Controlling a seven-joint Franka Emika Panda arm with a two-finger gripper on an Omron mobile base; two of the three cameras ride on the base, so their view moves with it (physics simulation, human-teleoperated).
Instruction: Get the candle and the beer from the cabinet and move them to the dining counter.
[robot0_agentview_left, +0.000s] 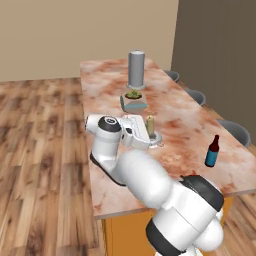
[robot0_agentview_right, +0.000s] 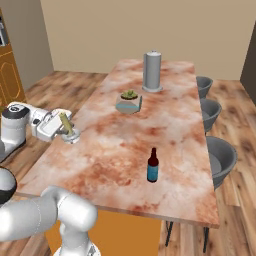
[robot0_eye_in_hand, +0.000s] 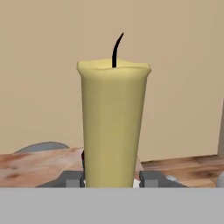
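The pale olive-yellow candle (robot0_eye_in_hand: 113, 127) with its black wick stands upright between my fingertips (robot0_eye_in_hand: 72, 178), right in front of the hand camera. My gripper (robot0_agentview_left: 151, 136) is shut on the candle (robot0_agentview_left: 150, 126) low down by its whitish dish, at the left edge of the marble dining counter (robot0_agentview_left: 185, 125). From the right base view the candle (robot0_agentview_right: 65, 121) sits with its dish on or just above the counter (robot0_agentview_right: 165, 120); I cannot tell which. The brown beer (robot0_agentview_left: 213, 151) with a blue label stands upright near the counter's front right (robot0_agentview_right: 153, 165). The cabinet is at the top left of the right base view.
A tall grey cylinder (robot0_agentview_left: 136, 69) stands at the counter's far end, with a small plant in a pale blue dish (robot0_agentview_left: 133, 100) in front of it. Grey stools (robot0_agentview_right: 220, 157) line the counter's right side. Wooden floor lies to the left.
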